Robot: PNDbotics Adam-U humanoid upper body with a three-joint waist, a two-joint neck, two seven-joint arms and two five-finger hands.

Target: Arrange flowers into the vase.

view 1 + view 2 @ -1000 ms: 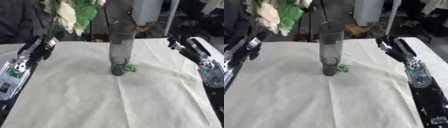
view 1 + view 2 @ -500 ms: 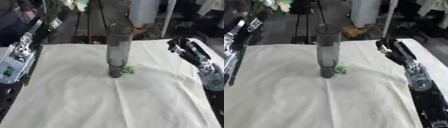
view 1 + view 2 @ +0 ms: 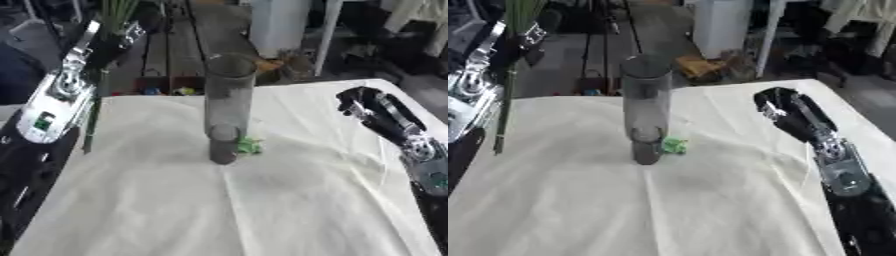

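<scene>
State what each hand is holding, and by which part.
The left hand grips the flower stems near their upper part; the blooms are out of view. The right hand holds nothing, its fingers open, well to the right of the vase.

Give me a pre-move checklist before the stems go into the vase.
1. Vase upright on the white cloth: ok.
2. Vase mouth unobstructed: ok, nothing over the rim.
3. Left hand holding the green stems: ok; stems hang down at the cloth's left edge, blooms out of view.
4. Stem ends above the vase rim: not ok, they hang below it, off to the left.
5. Right hand clear of the vase: ok, apart on the right.
6. Small green piece at the vase base: cannot tell if touching.
</scene>
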